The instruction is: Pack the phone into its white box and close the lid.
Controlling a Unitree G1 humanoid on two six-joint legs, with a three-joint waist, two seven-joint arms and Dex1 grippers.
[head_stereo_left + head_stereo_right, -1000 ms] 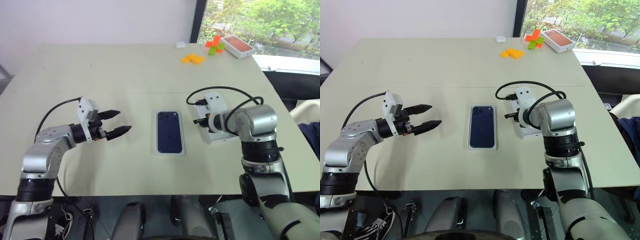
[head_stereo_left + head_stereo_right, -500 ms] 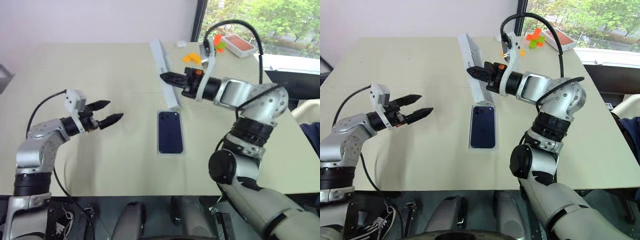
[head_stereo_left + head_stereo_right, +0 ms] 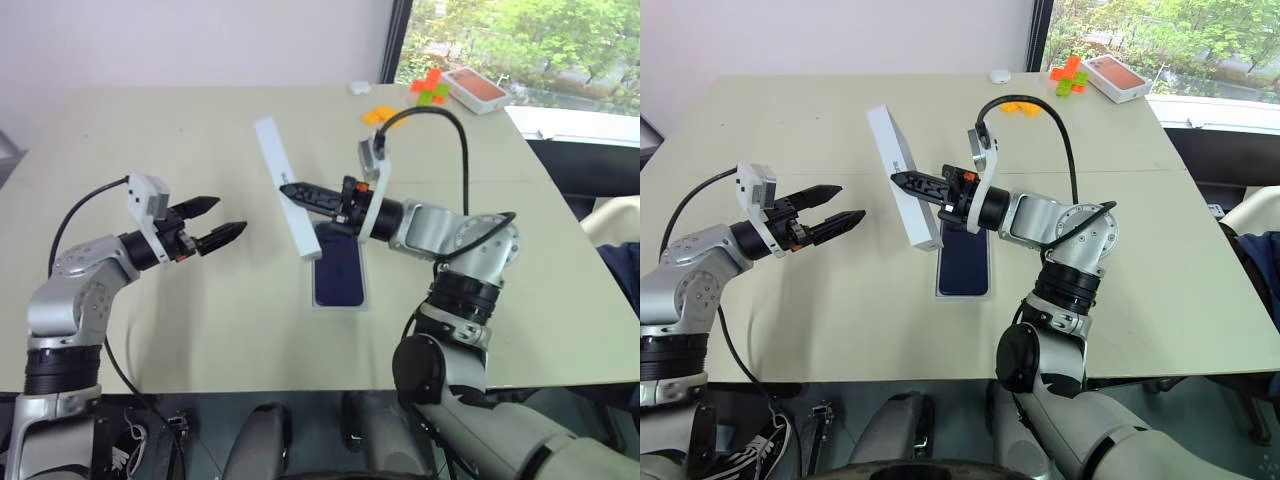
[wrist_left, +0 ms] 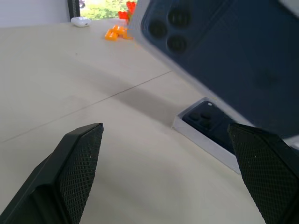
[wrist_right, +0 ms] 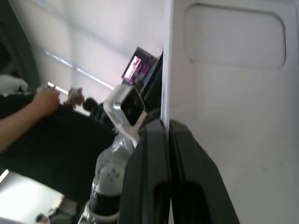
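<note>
Phone already bedded in white box mid-table. Lid pinched on edge in right tool, aloft near the box, awaiting placement. Left tool spread wide, empty.

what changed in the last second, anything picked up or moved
The right pincer picked the lid up off the table at the right and carried it, held on edge, up and leftward toward the open left pincer. The phone stayed in the white box.
</note>
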